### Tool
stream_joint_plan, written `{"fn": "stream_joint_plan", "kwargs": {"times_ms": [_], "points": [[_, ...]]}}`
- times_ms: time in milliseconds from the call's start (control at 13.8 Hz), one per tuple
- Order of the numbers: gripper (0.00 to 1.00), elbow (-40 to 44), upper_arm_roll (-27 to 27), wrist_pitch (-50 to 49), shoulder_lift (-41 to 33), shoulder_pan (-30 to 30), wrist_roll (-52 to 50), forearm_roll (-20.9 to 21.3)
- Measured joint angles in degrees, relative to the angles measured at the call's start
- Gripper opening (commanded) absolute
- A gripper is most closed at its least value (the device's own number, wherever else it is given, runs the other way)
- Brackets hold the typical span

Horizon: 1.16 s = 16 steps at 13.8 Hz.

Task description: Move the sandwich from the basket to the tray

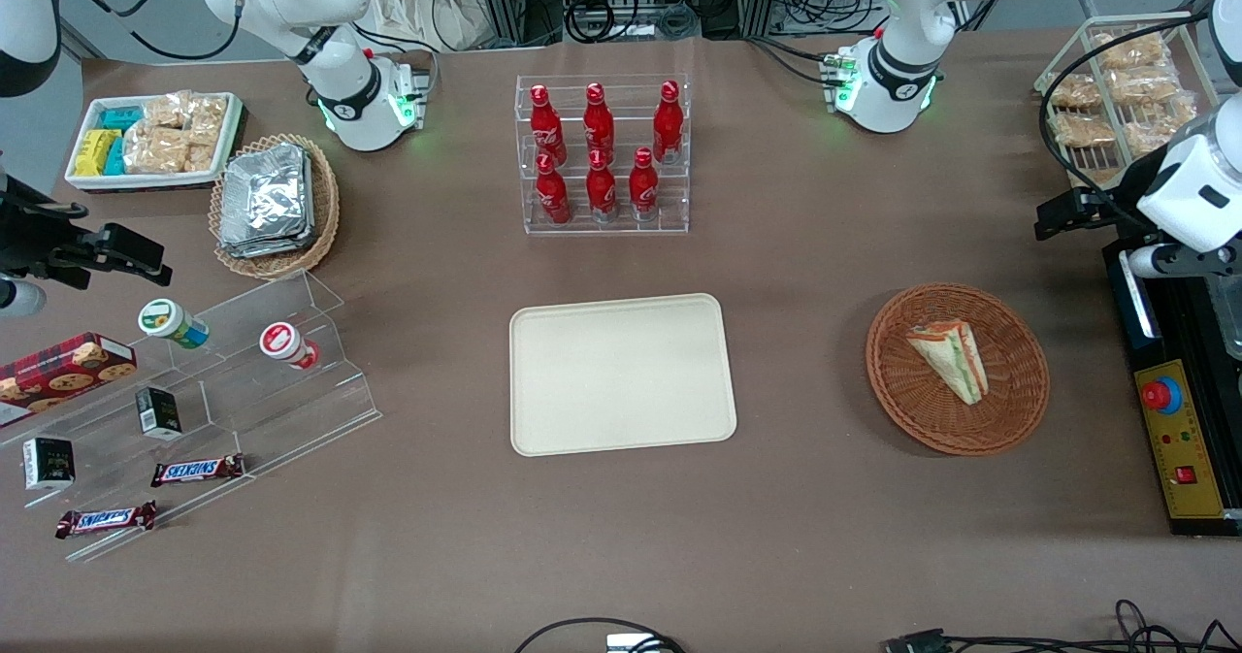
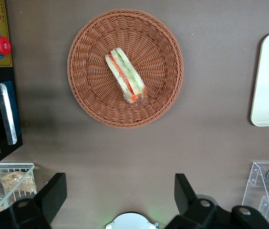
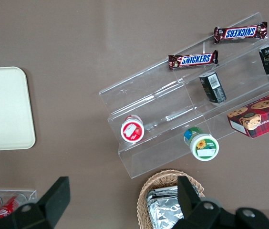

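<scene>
Nearby, claw (image 2: 118, 198) open above bare tabletop (image 2: 211, 143).

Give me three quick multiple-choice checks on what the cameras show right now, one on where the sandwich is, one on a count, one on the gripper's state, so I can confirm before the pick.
1. Where is the sandwich?
A. On the tray
B. In the reddish-brown basket
C. On the bare table

2. How many red bottles stand in the clear rack?
A. Four
B. Six
C. Eight

3. What is the state of the left gripper?
A. Open, holding nothing
B. Shut on the sandwich
C. Shut on a bottle

Answers:
1. B: the wedge lies inside the basket, while the tray is bare.
2. B: the red bottles form two rows of three in the clear rack.
3. A: in the left wrist view the gripper has its fingers spread wide, above the table, apart from the basket, with nothing between them.
</scene>
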Motion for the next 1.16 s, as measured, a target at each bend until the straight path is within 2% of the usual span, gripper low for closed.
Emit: {"fn": "stream_joint_plan", "kwargs": {"times_ms": [800,1164], "points": [[1.00,-0.1,0.1,0.1,0.3,0.0,0.0,0.0],[1.00,-0.9,0.2,4.2,6.7,0.0,-0.1,0.0]]}}
